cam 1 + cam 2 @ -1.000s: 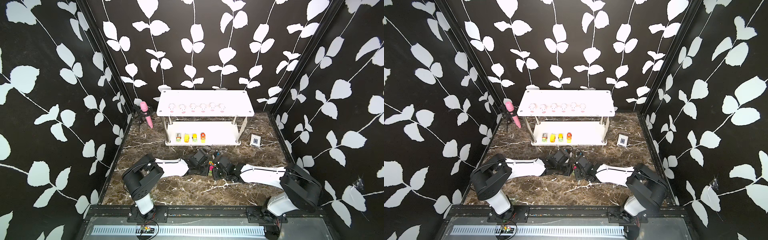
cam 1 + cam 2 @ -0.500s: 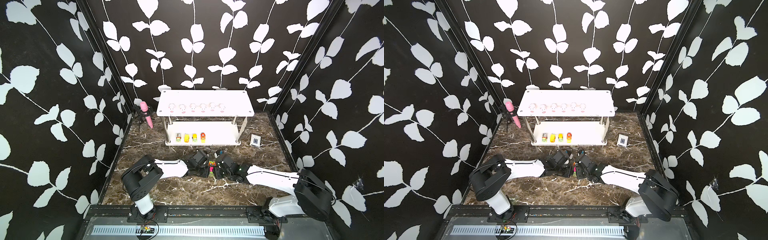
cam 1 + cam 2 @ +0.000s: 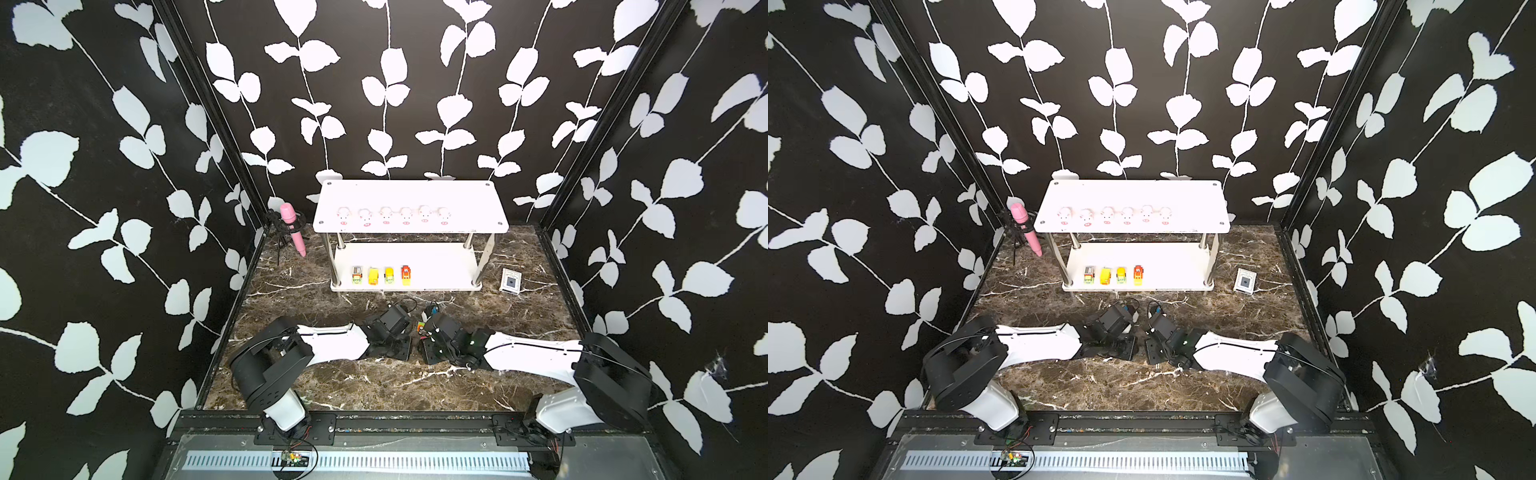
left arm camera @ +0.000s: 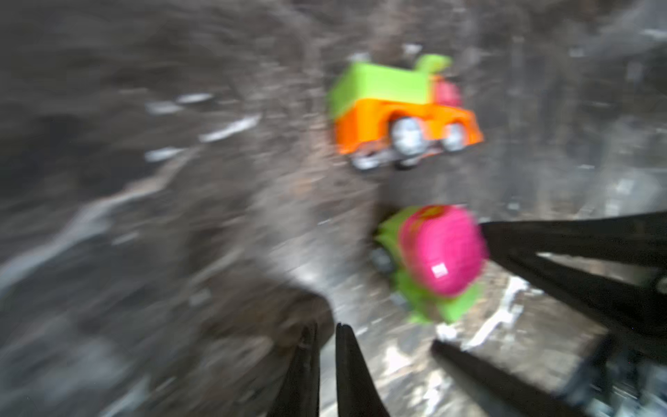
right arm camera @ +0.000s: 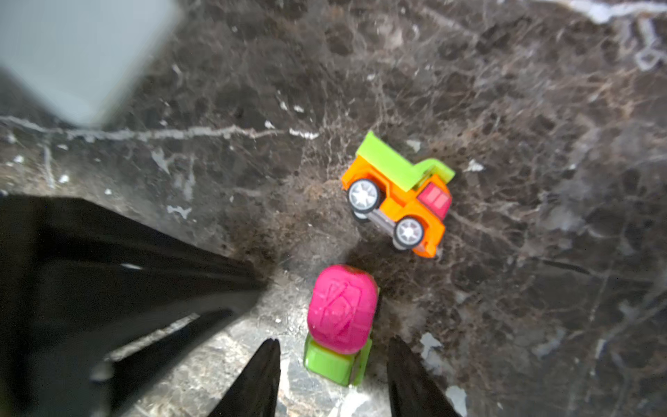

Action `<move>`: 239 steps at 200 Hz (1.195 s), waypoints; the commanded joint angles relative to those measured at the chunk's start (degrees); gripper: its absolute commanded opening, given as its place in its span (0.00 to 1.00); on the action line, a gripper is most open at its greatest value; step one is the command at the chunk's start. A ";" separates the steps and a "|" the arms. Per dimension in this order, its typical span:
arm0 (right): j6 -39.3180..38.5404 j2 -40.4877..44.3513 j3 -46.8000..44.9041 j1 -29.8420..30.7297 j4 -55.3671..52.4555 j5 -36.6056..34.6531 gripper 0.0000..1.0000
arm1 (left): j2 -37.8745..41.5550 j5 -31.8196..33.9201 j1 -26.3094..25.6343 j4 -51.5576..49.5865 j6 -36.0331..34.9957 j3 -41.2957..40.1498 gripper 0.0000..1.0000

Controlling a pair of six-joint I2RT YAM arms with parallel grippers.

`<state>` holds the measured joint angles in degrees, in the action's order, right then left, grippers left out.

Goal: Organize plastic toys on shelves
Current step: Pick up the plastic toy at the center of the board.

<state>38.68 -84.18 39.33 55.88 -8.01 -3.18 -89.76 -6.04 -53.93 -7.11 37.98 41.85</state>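
As we look down on the marble bench [image 3: 374, 386], we judge the sorting nearly done. The shelves [image 3: 415, 191] stand at the bench's far edge, with six pigs [image 3: 385, 215] in a row on the upper board and four vehicles [image 3: 381, 275] lined up toward the front left corner of the lower one. Both arms lie low near the middle of the bench. The left gripper [image 4: 326, 328] is clenched on nothing; the right gripper [image 5: 332, 340] has its jaws parted. Between the two grippers the orange-and-green dump truck [image 5: 397, 195] sits on the bench. Close beside it, not touching, the pink-drummed green mixer [image 5: 341, 310] stands between the right jaws, a gap showing at each fingertip, so nothing is grasped. We take the step in hand to be the pick of the mixer. Next the jaws must close squarely on its body without nudging the dump truck, then carry it to the free stretch of the lower board.
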 commanded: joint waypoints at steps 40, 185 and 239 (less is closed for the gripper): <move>1.80 -5.29 5.57 2.66 -2.47 -6.44 0.49 | 7.81 10.75 -0.21 -9.50 -0.15 -2.38 0.14; 3.96 -10.89 7.60 4.16 -5.80 -10.09 0.42 | 9.40 14.33 -0.21 -12.53 -0.58 -2.21 0.13; 4.60 -10.98 7.35 4.31 -5.38 -10.50 0.27 | 10.80 16.01 -0.21 -13.89 -0.54 -2.44 0.13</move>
<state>42.15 -94.15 46.65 59.64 -11.92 -13.21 -80.97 8.21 -53.93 -18.81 37.87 39.94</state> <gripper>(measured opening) 0.312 0.133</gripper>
